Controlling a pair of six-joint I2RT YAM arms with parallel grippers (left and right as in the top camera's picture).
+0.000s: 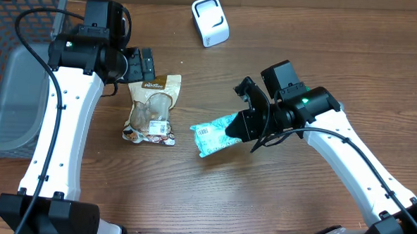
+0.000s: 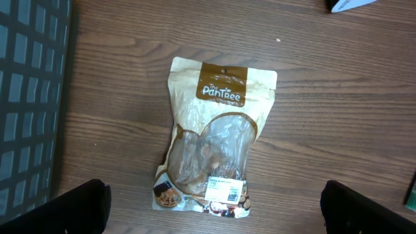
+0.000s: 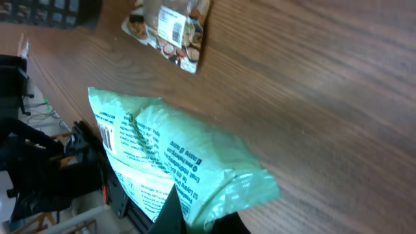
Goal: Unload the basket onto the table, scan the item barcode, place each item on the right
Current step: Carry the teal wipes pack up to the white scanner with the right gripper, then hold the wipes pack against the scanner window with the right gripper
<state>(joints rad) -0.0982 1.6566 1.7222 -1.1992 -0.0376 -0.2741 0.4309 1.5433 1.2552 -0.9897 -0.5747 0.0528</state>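
Observation:
My right gripper (image 1: pixel 240 125) is shut on one end of a light green packet (image 1: pixel 213 133), which it holds tilted just above the table's middle. In the right wrist view the green packet (image 3: pixel 162 153) fills the lower left, pinched between the dark fingers (image 3: pixel 174 211), and a small barcode (image 3: pixel 107 136) shows near its far edge. A white barcode scanner (image 1: pixel 210 21) stands at the back centre. My left gripper (image 1: pixel 137 64) hangs open above a brown and clear snack pouch (image 1: pixel 152 107) lying flat. That pouch (image 2: pixel 214 136) sits between the wide-apart fingertips (image 2: pixel 78 208) in the left wrist view.
A grey mesh basket (image 1: pixel 13 66) stands along the table's left edge. The snack pouch (image 3: pixel 170 27) also shows at the top of the right wrist view. The scanner's corner (image 2: pixel 348 4) peeks into the left wrist view at the top right.

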